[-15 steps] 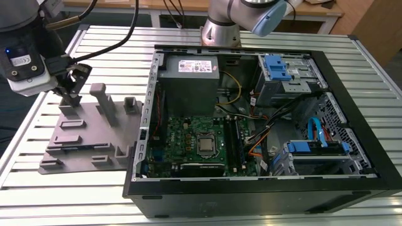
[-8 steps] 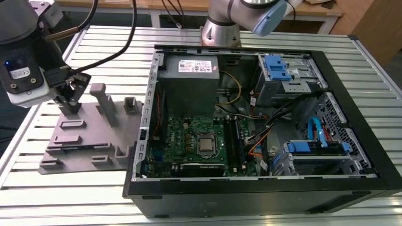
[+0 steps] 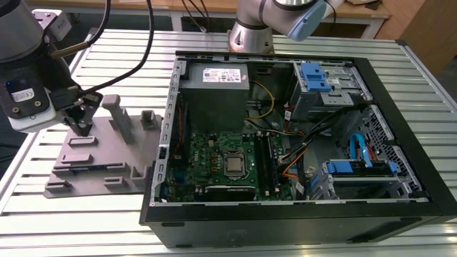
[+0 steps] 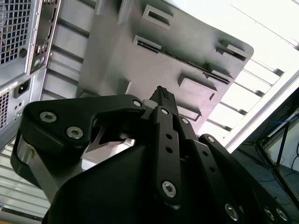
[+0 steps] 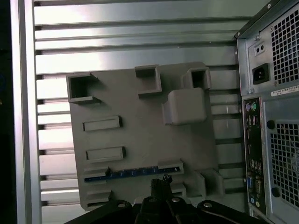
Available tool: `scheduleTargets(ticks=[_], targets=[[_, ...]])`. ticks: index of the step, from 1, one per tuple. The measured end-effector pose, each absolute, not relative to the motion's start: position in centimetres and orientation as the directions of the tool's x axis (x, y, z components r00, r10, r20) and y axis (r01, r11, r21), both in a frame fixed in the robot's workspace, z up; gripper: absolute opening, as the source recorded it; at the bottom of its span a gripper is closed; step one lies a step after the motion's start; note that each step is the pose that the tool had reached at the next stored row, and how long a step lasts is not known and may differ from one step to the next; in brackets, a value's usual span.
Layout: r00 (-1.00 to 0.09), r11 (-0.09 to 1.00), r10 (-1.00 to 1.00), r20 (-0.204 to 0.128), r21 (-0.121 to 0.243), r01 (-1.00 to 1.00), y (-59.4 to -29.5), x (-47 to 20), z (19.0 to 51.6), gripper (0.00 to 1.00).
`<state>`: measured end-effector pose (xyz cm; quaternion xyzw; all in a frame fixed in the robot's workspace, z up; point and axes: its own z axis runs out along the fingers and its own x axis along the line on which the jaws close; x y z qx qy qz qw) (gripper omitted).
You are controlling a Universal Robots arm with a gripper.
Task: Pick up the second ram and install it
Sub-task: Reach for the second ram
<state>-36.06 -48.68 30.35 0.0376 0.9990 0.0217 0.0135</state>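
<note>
In the gray holder (image 5: 140,135) sits the second ram (image 5: 133,172), the hand (image 5: 161,183) closed beside it.

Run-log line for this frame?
step: pick second ram | gripper: over gray tray, near second ram | second ram: in tray slot, not lifted | case: open

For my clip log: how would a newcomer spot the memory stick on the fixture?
Beside the open black computer case lies a grey plastic fixture plate. Along its edge nearest the hand sits a long blue circuit-board strip, the only blue among grey blocks.
</note>
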Motion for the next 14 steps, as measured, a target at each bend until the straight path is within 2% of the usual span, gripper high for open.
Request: scheduleTargets(ticks=[14], targets=[[-0.997,0.996,0.076,-0.025,0.044,0.075,-50.2,-36.3,28.5,0.07]])
